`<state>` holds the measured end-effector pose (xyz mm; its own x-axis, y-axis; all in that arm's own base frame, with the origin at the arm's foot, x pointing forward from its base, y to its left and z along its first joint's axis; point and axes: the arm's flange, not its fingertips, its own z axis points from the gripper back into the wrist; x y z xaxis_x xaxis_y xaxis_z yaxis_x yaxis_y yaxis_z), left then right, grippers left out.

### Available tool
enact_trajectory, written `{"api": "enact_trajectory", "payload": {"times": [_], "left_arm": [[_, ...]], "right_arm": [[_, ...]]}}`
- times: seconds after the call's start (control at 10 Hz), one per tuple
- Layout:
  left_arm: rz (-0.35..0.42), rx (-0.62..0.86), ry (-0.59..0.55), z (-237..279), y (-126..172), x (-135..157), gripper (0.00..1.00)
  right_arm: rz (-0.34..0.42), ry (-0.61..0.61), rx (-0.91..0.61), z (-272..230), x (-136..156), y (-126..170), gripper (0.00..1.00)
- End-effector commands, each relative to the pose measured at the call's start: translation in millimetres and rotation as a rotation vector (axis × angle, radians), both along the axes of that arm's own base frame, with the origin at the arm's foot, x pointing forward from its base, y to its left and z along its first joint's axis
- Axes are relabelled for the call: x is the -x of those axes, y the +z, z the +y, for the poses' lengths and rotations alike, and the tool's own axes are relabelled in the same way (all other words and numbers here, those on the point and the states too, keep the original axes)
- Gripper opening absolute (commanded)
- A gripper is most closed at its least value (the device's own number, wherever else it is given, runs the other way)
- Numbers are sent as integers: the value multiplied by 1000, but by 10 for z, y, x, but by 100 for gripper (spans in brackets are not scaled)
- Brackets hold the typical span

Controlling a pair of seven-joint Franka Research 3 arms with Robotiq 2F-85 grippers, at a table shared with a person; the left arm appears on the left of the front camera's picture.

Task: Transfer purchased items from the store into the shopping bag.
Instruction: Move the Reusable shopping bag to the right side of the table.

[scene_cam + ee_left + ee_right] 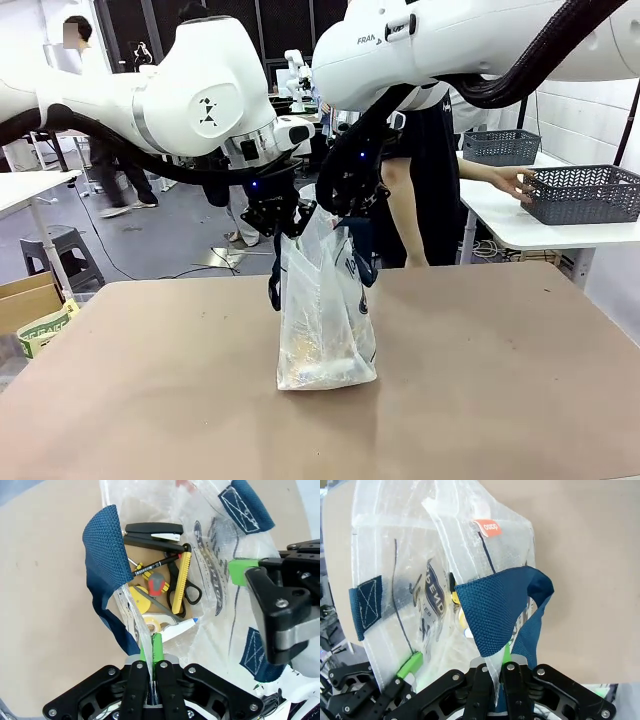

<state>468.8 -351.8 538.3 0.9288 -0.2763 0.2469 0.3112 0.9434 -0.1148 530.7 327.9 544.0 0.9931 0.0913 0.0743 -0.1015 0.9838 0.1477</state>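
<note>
The shopping bag (325, 310) stands on the middle of the tan surface (500, 380), its top edge clamped on opposite sides by the left hand (285, 218) and the right hand (345, 205), purchased items (156, 582) lying inside.

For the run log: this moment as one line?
left gripper: shut on shopping bag rim | right gripper: shut on opposite rim | purchased items: inside bag
</note>
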Motion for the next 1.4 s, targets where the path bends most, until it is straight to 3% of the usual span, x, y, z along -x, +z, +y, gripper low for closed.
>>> {"api": "enact_trajectory", "payload": {"times": [0.0, 1.0, 1.3], "left_arm": [[-37, 30, 17, -6, 26, 16, 0], [-65, 119, 11, -18, -9, 17, 0], [-105, 172, -10, -6, 30, 77, 60]], "right_arm": [[-28, -38, -31, 55, -71, -2, 0], [-16, -56, -100, 141, -144, -31, 0], [-14, -60, -104, 158, -140, -43, 0]]}}
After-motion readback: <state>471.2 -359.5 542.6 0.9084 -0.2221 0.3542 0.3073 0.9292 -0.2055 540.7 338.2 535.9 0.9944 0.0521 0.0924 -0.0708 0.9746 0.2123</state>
